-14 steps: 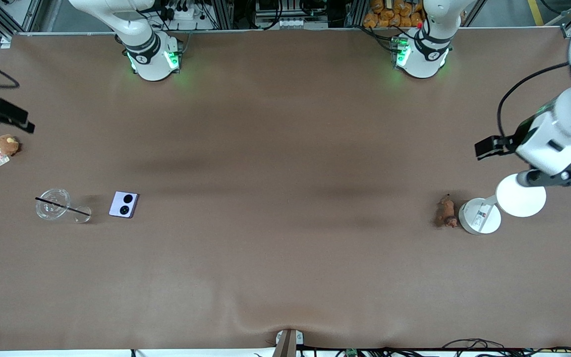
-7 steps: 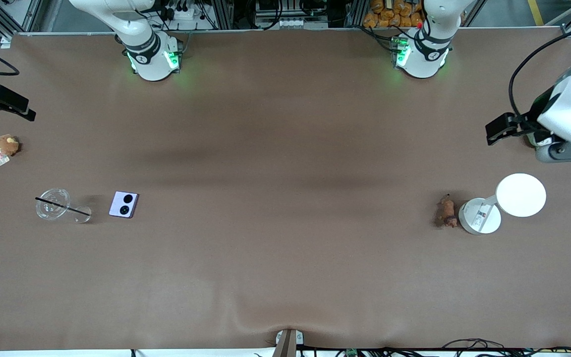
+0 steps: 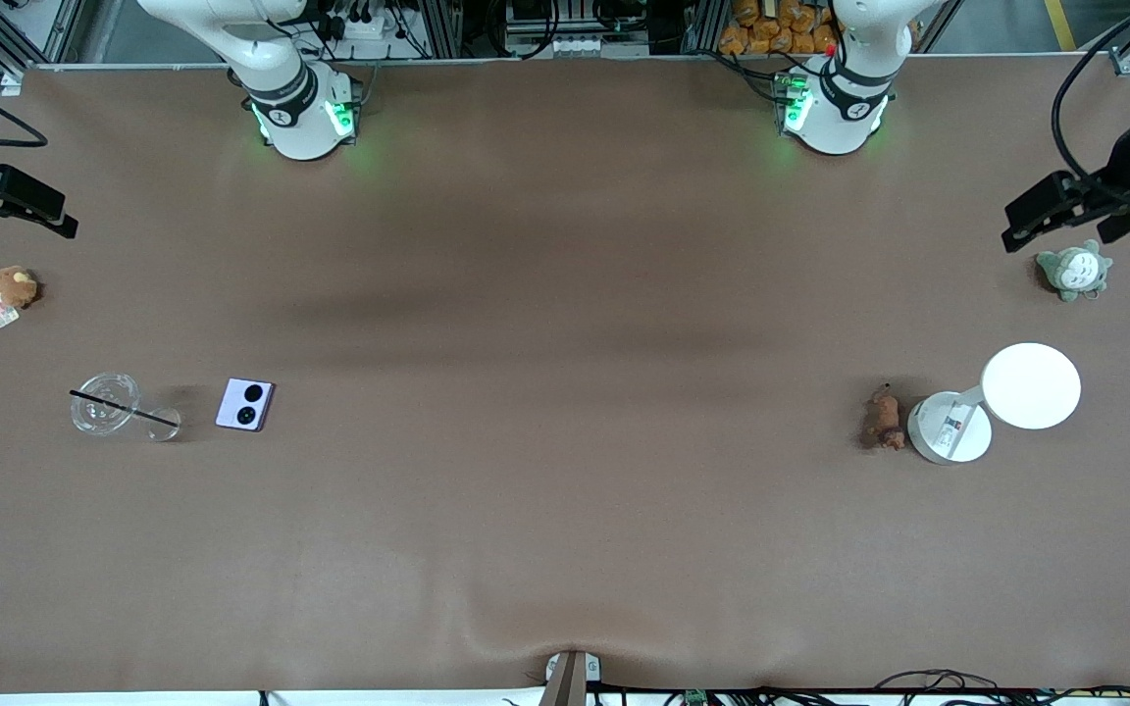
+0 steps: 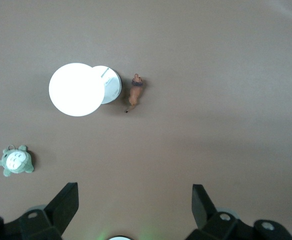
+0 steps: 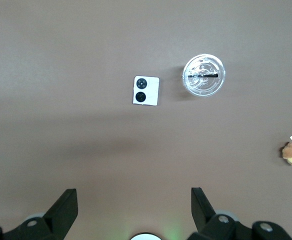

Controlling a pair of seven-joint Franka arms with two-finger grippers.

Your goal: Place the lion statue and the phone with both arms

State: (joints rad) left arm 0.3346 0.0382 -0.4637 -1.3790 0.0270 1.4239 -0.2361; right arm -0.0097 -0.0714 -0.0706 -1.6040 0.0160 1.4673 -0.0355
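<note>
Overhead, both grippers gape wide, empty: left gripper (image 4: 131,210) high at its table end, right gripper (image 5: 131,210) likewise. Lion (image 3: 883,419) and phone (image 3: 245,404) lie near opposite ends.

The table (image 3: 565,392) is showing a plain, flat brown all over. Toward the right arm's end, the phone (image 3: 244,404) is showing pale lavender with two round black circles on its face. Beside it, a clear cup (image 3: 105,402) is carrying a thin black straw (image 3: 124,409). Near that end's edge, a round plush toy (image 3: 13,286) is showing tan-brown with a pale tag. Toward the left arm's end, the lion statue (image 3: 883,419) is showing reddish-brown with a darker head end, beside a white lamp (image 3: 1031,385). Near the corner, another plush toy (image 3: 1073,271) is showing grey-green with a cream belly.
</note>
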